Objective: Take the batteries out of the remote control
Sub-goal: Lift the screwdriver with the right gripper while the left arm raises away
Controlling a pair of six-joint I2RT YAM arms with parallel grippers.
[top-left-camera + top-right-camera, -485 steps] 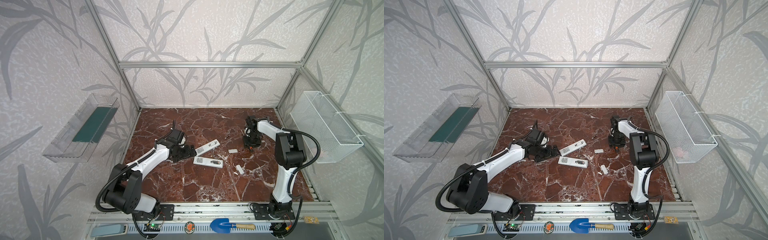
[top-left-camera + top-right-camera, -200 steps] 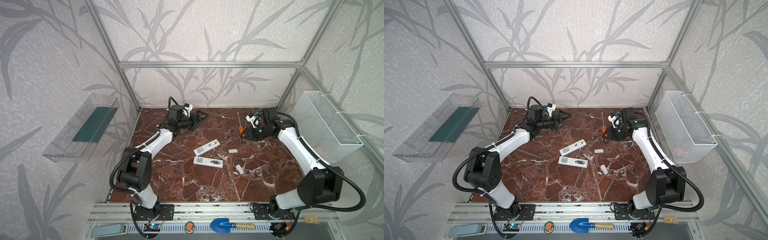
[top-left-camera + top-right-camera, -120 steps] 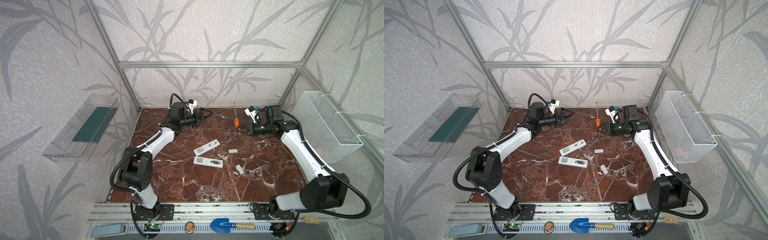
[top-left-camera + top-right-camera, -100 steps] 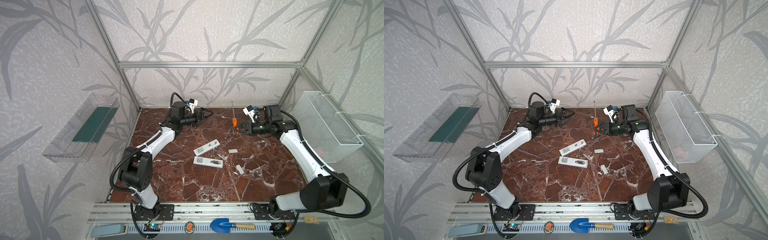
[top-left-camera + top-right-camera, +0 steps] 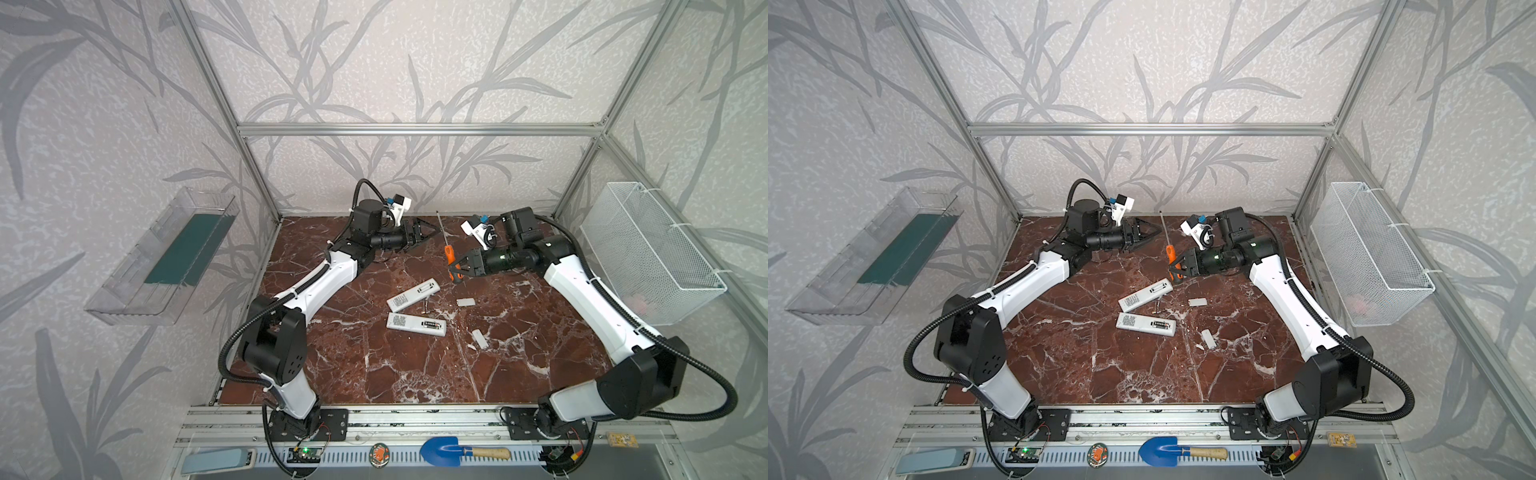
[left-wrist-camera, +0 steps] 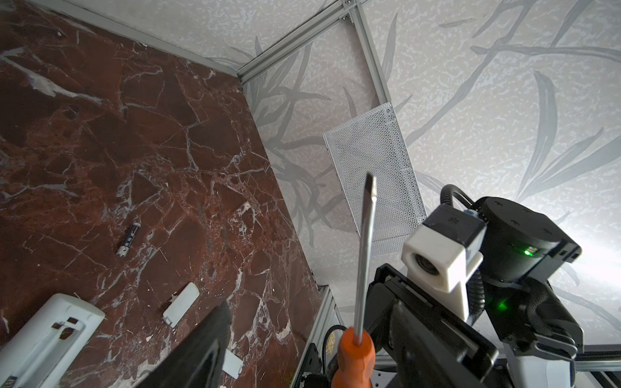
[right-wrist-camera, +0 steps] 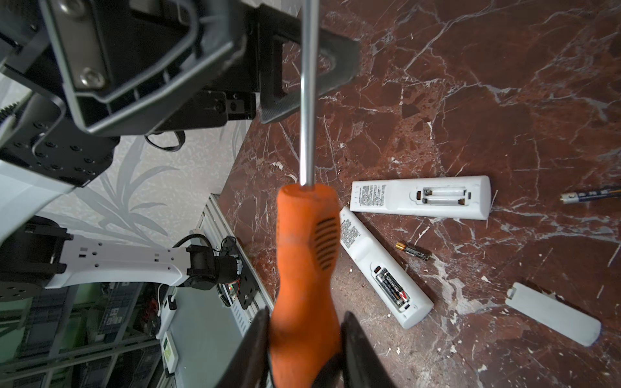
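Two white remote controls lie backs-up mid-table. The far one [image 5: 412, 294] [image 7: 420, 198] has an empty compartment. The near one [image 5: 416, 324] [image 7: 386, 275] holds batteries [image 7: 391, 287]. A loose battery lies between them, another [image 7: 591, 195] [image 6: 128, 240] farther off. My right gripper [image 5: 457, 272] [image 5: 1177, 272] [image 7: 304, 336] is shut on the orange handle of a screwdriver [image 5: 449, 254] [image 7: 304, 252], held above the table with its shaft pointing up. My left gripper [image 5: 426, 235] [image 5: 1148, 232] [image 6: 311, 322] is open, its fingertips at the shaft [image 6: 364, 262].
Two white battery covers [image 5: 465, 302] [image 5: 480, 338] lie right of the remotes. A wire basket [image 5: 648, 249] hangs on the right wall and a clear tray [image 5: 166, 257] on the left wall. A blue trowel [image 5: 440, 451] lies on the front rail.
My right gripper carried the screwdriver left toward the middle. My left gripper reached right to the shaft and its jaws narrowed somewhat.
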